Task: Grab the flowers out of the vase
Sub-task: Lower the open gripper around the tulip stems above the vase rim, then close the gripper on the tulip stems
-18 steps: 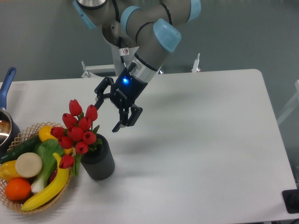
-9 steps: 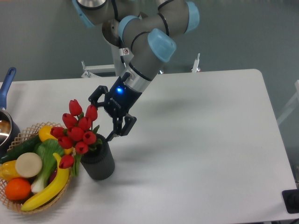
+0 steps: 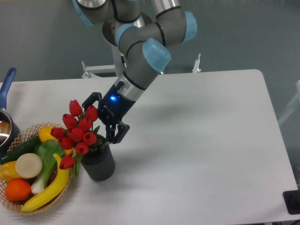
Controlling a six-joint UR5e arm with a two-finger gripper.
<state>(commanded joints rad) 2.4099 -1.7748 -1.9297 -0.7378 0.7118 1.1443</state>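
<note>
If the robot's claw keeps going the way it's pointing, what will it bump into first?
Most likely the flowers. The open gripper points down and left at the red buds standing in the vase. With one view, depth is uncertain, so it might pass just behind them.

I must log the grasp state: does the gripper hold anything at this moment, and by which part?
Nothing is held. The gripper is open, its fingers spread beside the flowers, which stand in the vase.
</note>
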